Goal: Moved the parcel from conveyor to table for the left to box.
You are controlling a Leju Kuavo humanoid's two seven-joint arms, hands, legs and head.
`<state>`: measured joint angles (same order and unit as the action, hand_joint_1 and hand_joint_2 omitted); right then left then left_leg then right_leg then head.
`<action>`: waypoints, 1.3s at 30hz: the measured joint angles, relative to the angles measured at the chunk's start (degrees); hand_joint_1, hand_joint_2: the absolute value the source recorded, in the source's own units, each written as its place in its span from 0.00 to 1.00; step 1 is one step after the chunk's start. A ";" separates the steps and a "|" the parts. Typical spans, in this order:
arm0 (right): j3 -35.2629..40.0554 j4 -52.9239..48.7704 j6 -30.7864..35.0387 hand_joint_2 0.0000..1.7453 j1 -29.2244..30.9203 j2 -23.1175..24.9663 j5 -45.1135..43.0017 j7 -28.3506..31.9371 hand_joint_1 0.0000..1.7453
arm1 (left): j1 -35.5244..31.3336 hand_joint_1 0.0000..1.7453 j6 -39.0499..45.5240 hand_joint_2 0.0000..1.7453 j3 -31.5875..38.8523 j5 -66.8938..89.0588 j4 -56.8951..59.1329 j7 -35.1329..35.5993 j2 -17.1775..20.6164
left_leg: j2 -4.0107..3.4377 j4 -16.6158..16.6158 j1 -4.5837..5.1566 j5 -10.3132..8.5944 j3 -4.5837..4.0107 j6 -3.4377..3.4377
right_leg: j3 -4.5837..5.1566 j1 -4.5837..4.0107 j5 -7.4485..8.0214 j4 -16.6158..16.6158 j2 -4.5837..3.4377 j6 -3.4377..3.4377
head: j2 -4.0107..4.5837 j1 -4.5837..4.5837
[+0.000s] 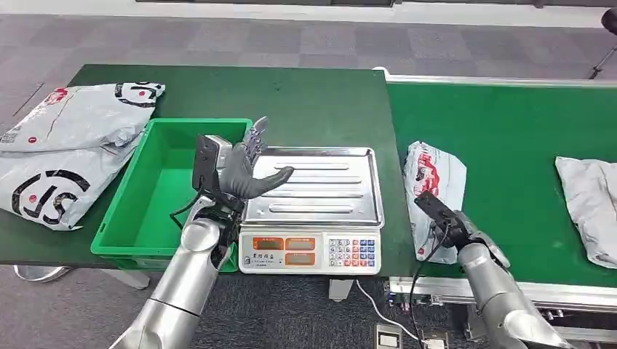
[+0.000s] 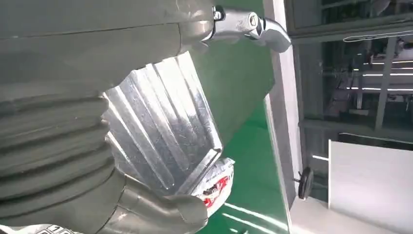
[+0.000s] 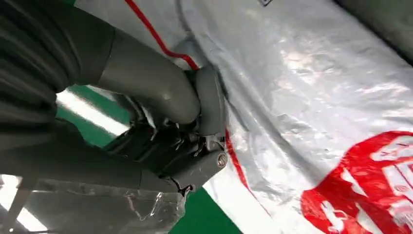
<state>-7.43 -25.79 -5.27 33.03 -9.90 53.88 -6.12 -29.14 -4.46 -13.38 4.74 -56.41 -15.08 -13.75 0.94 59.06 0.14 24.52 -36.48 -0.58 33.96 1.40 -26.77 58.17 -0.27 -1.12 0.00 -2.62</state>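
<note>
Right hand (image 1: 452,231) mostly hidden behind its wrist camera; fingers (image 3: 204,105) clamped onto the crinkly grey-and-red plastic parcel (image 1: 431,190), flat on the green conveyor (image 1: 509,138). Left hand (image 1: 247,169) raised beside the ribbed steel scale (image 1: 314,211), fingers spread, holding nothing. Green bin (image 1: 164,190) right behind it, contents partly blocked.

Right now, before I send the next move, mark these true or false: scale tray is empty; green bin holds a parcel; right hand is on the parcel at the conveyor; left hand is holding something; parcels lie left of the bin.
1. Scale tray empty: true.
2. Green bin holds a parcel: false, nothing visible inside.
3. Right hand on the conveyor parcel: true.
4. Left hand holds something: false, open above the scale.
5. Parcels left of bin: true.
</note>
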 measured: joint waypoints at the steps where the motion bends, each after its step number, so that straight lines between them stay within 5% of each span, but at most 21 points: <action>1: 0.17 -0.02 0.13 1.00 -0.01 0.05 -0.37 0.02 1.00 | 0.00 0.00 0.02 1.00 0.00 0.15 0.02 0.04 0.00 | 0.00 0.00 0.00 0.00 0.00 0.00 | 0.00 0.00 0.00 0.00 0.00 0.00 | 0.00 0.00; 19: 2.27 -8.03 10.21 1.00 -0.04 0.72 -5.53 1.49 1.00 | 0.06 0.00 0.59 1.00 0.00 0.55 -0.37 0.31 0.00 | 0.01 0.00 0.01 0.00 -0.02 0.00 | 0.00 0.01 0.00 0.00 0.00 0.00 | 0.00 0.00; 20: 2.47 -8.92 10.43 1.00 -0.03 0.74 -5.88 1.57 0.00 | 0.07 0.00 0.70 1.00 0.00 0.55 -0.37 0.31 0.00 | 0.01 0.00 0.01 0.00 -0.02 0.00 | 0.00 0.01 0.00 0.00 0.00 0.00 | 0.00 0.00; 28: 5.64 -16.96 11.48 1.00 0.99 0.98 -4.20 -3.63 0.00 | 0.16 0.00 1.03 1.00 0.04 0.85 -0.39 0.20 -0.28 | 0.01 0.00 0.00 -0.01 0.00 0.00 | 0.02 0.00 0.00 0.00 0.01 0.00 | 0.00 0.00; 39: 7.54 -18.12 26.03 1.00 -7.29 1.31 3.86 -9.00 0.00 | 0.51 0.00 1.07 1.00 0.04 0.40 -1.77 0.28 -0.57 | 0.12 0.00 0.00 0.06 -0.03 0.03 | -0.01 0.01 -0.06 0.00 0.08 -0.05 | 0.00 0.00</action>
<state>0.11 -43.91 20.76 25.74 -8.59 57.74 -15.12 -28.63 -3.39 -13.33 5.14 -58.18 -14.80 -14.32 1.06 59.06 0.15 24.58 -36.51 -0.55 33.95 1.40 -26.83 58.17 -0.19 -1.18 0.00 -2.62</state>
